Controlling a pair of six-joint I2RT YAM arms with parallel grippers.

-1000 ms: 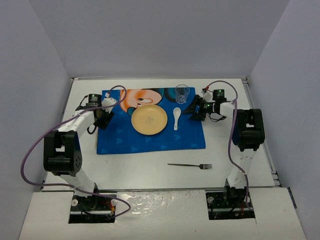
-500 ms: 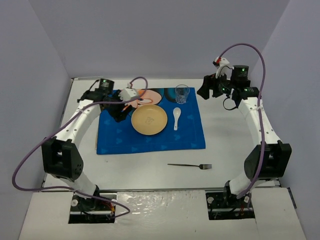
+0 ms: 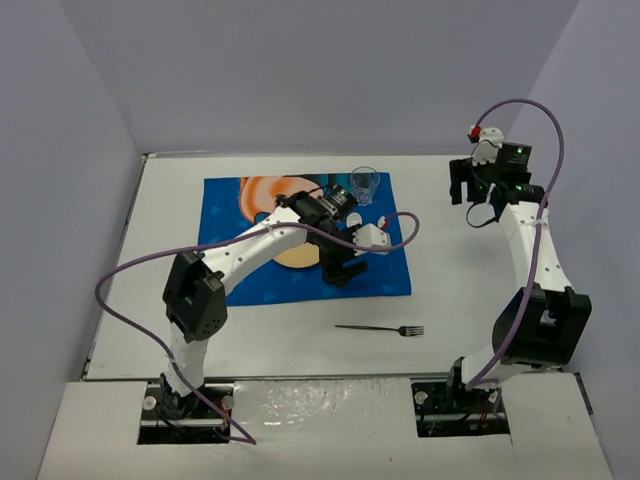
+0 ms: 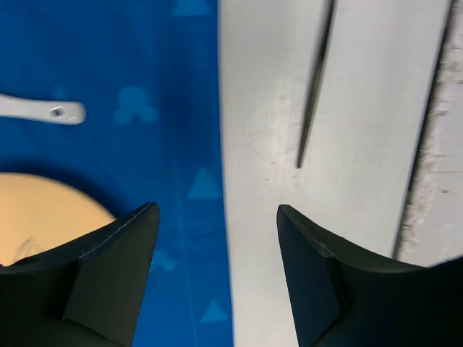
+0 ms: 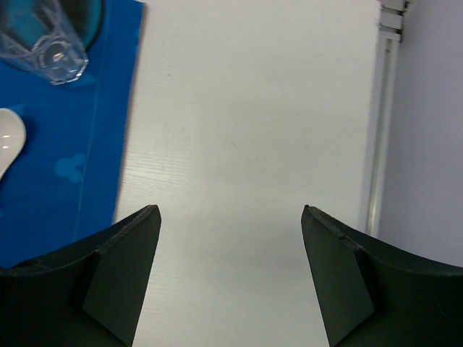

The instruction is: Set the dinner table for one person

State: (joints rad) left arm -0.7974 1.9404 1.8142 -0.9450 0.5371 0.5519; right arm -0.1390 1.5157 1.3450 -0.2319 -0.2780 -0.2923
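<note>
I had the placemat (image 3: 390, 270) lying on the tabletop (image 3: 460, 290), toward its far side and somewhat left of the middle. The plate (image 4: 43, 210) sat on the placemat, about midway across it. The spoon (image 4: 43, 110) lay on the placemat too, between the plate and the placemat's right edge. The glass (image 3: 365, 186) stood on the placemat near its far right corner, behind the spoon. The fork (image 3: 380, 330) lay off the placemat, on the tabletop just before its near right corner, running along its near edge.

Left fingers (image 4: 108, 289), right fingers (image 5: 119, 282) — both apart
</note>
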